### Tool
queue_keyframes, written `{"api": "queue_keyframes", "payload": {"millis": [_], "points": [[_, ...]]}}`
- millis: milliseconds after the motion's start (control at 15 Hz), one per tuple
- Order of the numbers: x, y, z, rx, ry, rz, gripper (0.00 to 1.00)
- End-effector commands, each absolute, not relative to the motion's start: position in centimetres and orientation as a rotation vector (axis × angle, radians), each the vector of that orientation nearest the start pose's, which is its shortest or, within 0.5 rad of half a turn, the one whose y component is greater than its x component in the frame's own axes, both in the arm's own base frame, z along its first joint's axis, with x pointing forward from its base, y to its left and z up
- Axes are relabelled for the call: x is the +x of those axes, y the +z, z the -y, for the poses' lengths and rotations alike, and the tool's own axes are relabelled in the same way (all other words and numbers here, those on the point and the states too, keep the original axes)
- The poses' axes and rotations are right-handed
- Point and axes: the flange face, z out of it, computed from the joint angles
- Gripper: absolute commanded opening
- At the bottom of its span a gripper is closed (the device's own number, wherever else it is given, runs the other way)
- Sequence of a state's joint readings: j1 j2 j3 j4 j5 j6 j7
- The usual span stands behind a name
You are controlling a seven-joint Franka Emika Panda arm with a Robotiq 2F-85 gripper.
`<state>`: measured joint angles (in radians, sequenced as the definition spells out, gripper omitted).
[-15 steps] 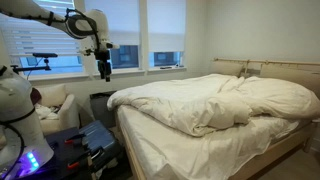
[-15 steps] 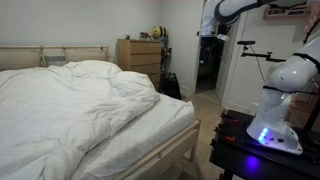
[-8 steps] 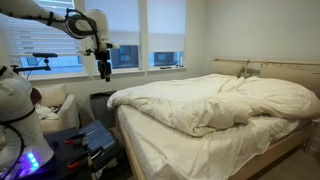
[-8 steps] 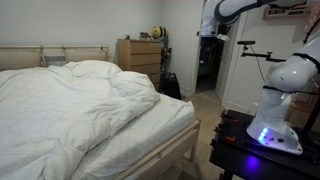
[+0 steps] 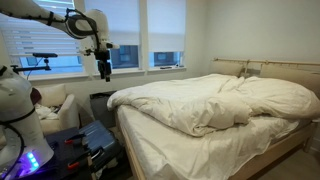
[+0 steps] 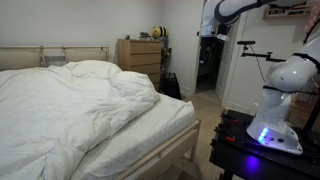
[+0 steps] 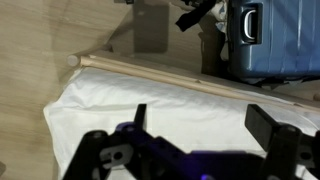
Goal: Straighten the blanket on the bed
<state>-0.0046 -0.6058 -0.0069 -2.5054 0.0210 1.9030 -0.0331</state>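
The blanket point(image 5: 195, 102) is a puffy off-white duvet, bunched and wrinkled over the bed point(image 5: 270, 150) in both exterior views; it also shows in an exterior view point(image 6: 70, 105). The bed has a light wood frame point(image 6: 180, 140) and a white sheet. My gripper point(image 5: 104, 72) hangs high in the air beyond the foot of the bed, apart from the blanket; it also shows near the doorway point(image 6: 209, 40). In the wrist view the gripper point(image 7: 205, 118) is open and empty, looking down on the white sheet corner point(image 7: 130, 95) and the wood rail point(image 7: 170, 72).
A white armchair point(image 5: 55, 110) stands by the window. A wooden dresser point(image 6: 138, 55) is against the far wall. The robot base point(image 6: 280, 110) stands on a black stand beside the bed. A dark blue suitcase point(image 7: 268, 40) sits on the wood floor near the bed's foot.
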Motion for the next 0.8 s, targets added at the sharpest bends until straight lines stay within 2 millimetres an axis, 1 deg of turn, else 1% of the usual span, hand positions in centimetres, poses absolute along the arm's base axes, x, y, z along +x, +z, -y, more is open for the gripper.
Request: {"api": "queue_keyframes", "payload": {"millis": [0,333,600,733], "points": [[36.6,48.8,0.3,-3.118,-0.005,0.025,1.00],[36.8,48.6,0.2,-3.119,0.005,0.019,1.00],[38.0,48.2,-0.1,-3.135,-0.066,-0.003,1.00],[38.9,47.6,-0.4,-3.140,-0.099,0.010,1.00]]}}
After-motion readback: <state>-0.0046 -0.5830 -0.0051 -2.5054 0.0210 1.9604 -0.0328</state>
